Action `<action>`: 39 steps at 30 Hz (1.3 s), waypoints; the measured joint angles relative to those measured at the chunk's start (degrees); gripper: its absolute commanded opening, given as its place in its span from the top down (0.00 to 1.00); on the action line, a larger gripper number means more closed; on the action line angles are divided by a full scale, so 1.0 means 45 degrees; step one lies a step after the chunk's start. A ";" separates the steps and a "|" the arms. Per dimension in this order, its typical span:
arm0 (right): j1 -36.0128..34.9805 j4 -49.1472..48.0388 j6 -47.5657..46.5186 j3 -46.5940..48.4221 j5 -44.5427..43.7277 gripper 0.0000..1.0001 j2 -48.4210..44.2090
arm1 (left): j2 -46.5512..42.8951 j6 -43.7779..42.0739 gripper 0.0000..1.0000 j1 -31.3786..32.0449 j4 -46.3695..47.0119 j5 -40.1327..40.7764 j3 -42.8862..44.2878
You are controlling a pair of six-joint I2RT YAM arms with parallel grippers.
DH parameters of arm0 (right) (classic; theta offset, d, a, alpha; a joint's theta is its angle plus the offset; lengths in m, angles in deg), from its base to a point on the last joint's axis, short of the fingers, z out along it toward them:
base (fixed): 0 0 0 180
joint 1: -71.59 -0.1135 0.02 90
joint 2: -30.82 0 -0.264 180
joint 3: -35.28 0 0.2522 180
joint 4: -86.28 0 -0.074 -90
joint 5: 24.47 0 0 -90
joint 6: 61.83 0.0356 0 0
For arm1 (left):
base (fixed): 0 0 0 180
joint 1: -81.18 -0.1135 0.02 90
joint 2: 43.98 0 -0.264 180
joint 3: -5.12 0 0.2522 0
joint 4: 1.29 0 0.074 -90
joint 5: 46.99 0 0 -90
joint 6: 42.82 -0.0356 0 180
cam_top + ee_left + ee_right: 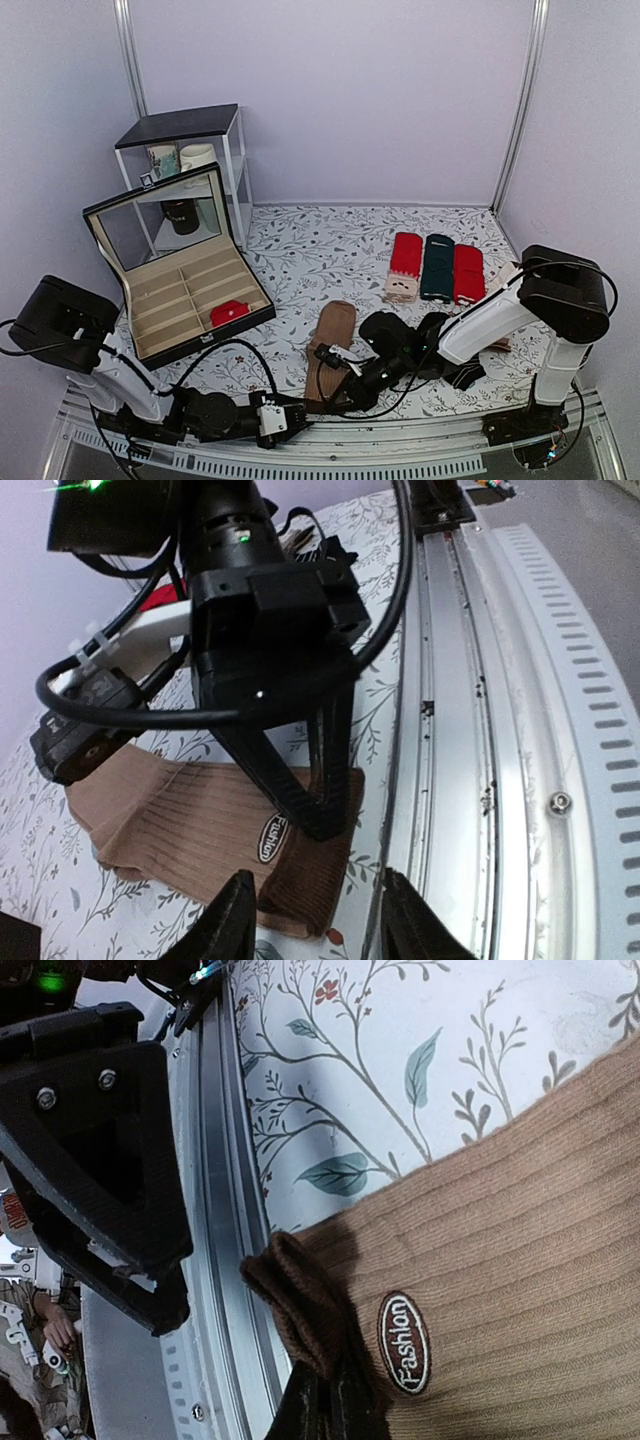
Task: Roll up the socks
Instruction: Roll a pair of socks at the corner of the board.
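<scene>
The brown socks (pixel 329 345) lie as a flat ribbed strip near the table's front edge, with the darker cuff end nearest the rail. My right gripper (pixel 326 356) is shut on that cuff (pixel 305 1305), which bunches up at its fingertips (pixel 330 1410) beside a "Fashion" label (pixel 404 1343). In the left wrist view the right gripper's black fingers (pixel 320 805) pinch the cuff of the socks (pixel 180 820). My left gripper (pixel 320 930) is open just in front of the cuff's corner and holds nothing. It sits low by the rail (pixel 297 413).
An open jewellery box (pixel 150 300) with a small red bundle (pixel 230 312) stands at the left. Red and dark green flat socks (pixel 437 268) lie at the back right. A shelf with mugs (pixel 190 150) is behind the box. The metal rail (pixel 500 730) runs along the near edge.
</scene>
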 measured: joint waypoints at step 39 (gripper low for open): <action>0.0180 0.0607 0.0262 0.0350 0.0457 1.00 0.0160 | 0.1394 0.1059 0.71 -0.0835 -0.1511 -0.0806 0.1321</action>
